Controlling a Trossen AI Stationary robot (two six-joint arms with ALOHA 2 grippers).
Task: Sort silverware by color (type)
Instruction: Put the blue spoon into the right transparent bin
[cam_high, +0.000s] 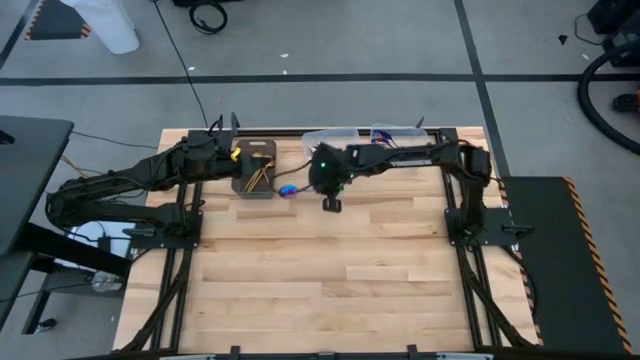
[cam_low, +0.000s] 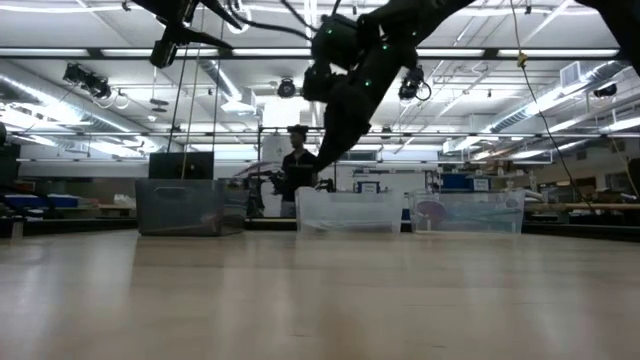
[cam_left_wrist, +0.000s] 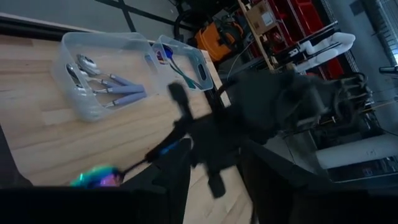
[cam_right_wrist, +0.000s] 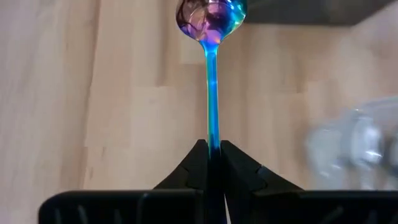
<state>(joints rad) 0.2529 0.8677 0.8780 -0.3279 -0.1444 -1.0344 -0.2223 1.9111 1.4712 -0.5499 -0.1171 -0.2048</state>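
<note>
1. The right gripper (cam_right_wrist: 209, 152) has its jaws clenched on the handle of one rainbow spoon (cam_right_wrist: 211, 74); the handle is pinched near its end, and the bowl points away from the jaws.
2. That spoon is held above the counter (cam_high: 330, 270), clear of the wood, with its bowl just beside the dark tray (cam_high: 256, 172).
3. The right arm is stretched from its base at the counter's right edge toward the middle of the far side, with the wrist bent downward.
4. The left gripper (cam_high: 237, 153) hangs over the dark tray's left end; its jaws are partly open.
5. The left arm is reached from the counter's left edge toward the far side, roughly level.
6. Several gold spoons (cam_high: 262, 175) lie in the dark tray; their count cannot be made out.
7. Two clear bins are seen along the far edge: one bin (cam_left_wrist: 99, 74) holds about five silver spoons (cam_left_wrist: 115, 90), and the other (cam_left_wrist: 186, 62) holds at least one rainbow spoon.
8. A person (cam_low: 298, 165) is standing in the room beyond the counter.
</note>
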